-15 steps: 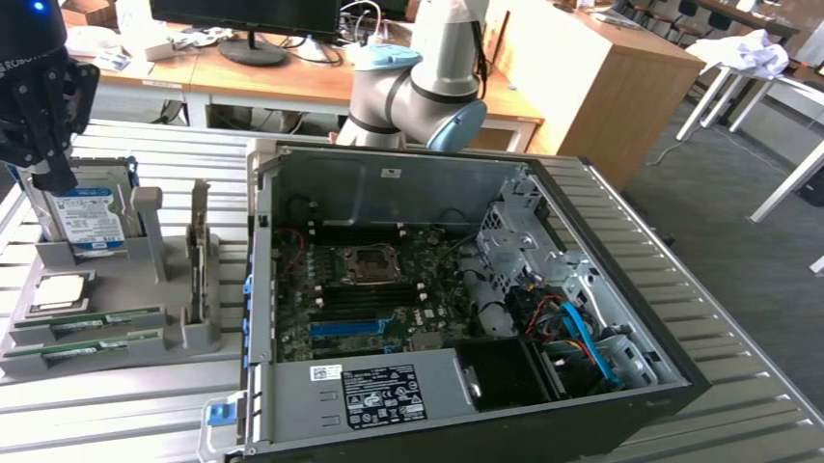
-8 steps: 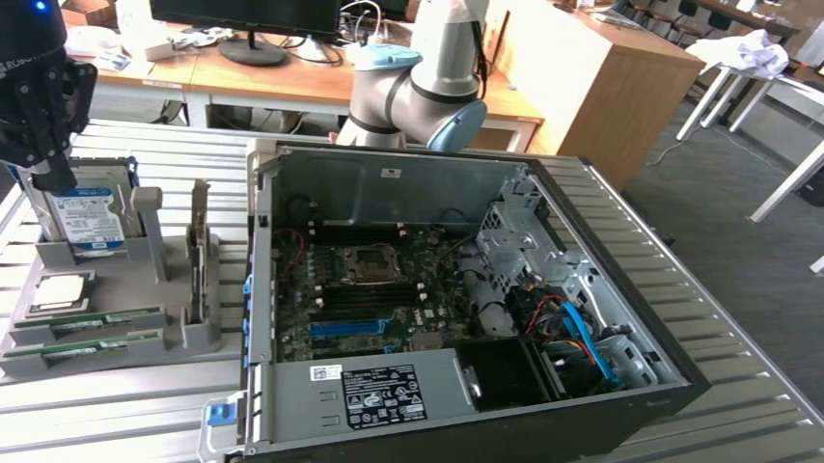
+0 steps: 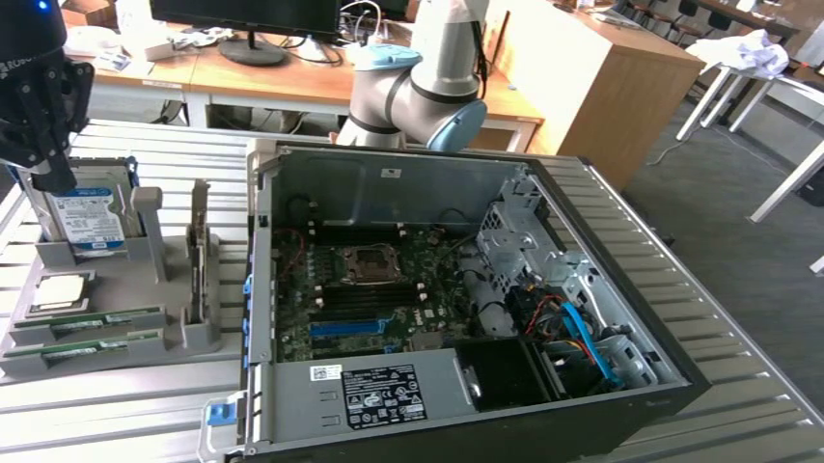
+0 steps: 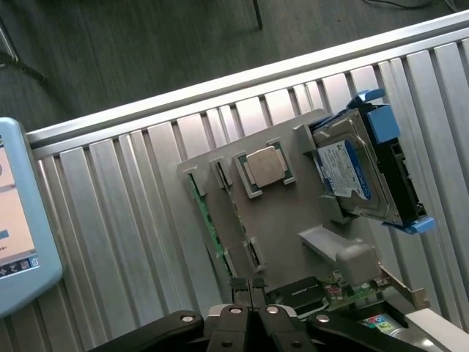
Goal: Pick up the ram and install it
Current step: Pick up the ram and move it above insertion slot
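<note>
The ram (image 3: 91,323) is a thin green stick lying in a slot at the front of the grey holder (image 3: 180,333), on the exterior view's left. The wrist view shows the ram (image 4: 208,224) running along one edge of the holder (image 4: 286,220). My gripper (image 3: 54,178) hangs high above the holder's front part, where the ram lies. Its fingers are shut, tips (image 4: 250,287) touching with nothing between them. The open computer case (image 3: 386,154) lies beside the holder with its motherboard (image 3: 373,289) exposed.
A silver hard drive (image 3: 84,217) with a blue-white label stands upright in the holder, a square processor chip (image 3: 58,289) just in front of it. A second green stick (image 3: 80,350) lies nearest the table edge. A light blue pendant (image 4: 15,220) lies on the slatted table.
</note>
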Tool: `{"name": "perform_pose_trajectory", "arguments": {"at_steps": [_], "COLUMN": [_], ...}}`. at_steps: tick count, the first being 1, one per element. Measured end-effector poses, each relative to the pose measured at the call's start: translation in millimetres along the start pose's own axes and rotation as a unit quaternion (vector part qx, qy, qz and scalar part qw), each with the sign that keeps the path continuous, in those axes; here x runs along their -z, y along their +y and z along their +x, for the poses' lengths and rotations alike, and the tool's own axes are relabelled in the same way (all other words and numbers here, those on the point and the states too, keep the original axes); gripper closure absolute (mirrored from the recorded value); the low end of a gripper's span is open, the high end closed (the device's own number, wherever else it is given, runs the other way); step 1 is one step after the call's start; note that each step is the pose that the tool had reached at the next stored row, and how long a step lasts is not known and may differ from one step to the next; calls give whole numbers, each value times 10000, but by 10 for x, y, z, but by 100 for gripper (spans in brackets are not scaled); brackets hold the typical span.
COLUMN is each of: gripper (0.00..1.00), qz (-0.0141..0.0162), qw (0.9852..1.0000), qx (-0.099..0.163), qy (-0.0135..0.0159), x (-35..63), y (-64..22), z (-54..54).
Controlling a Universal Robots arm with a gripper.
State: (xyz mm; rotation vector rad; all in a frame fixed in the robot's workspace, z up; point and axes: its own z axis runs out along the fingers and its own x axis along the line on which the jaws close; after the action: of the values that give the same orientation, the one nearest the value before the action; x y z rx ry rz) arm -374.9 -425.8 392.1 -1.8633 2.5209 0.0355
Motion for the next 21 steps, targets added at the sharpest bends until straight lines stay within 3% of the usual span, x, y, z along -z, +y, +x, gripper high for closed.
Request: {"name": "perform_pose_trajectory", "arguments": {"at_steps": [21], "gripper": [90], "qz": [-10], "qw": [9984], "qx": [563], "qy": [12], "x": [-1], "y": [0], "z": [1]}}
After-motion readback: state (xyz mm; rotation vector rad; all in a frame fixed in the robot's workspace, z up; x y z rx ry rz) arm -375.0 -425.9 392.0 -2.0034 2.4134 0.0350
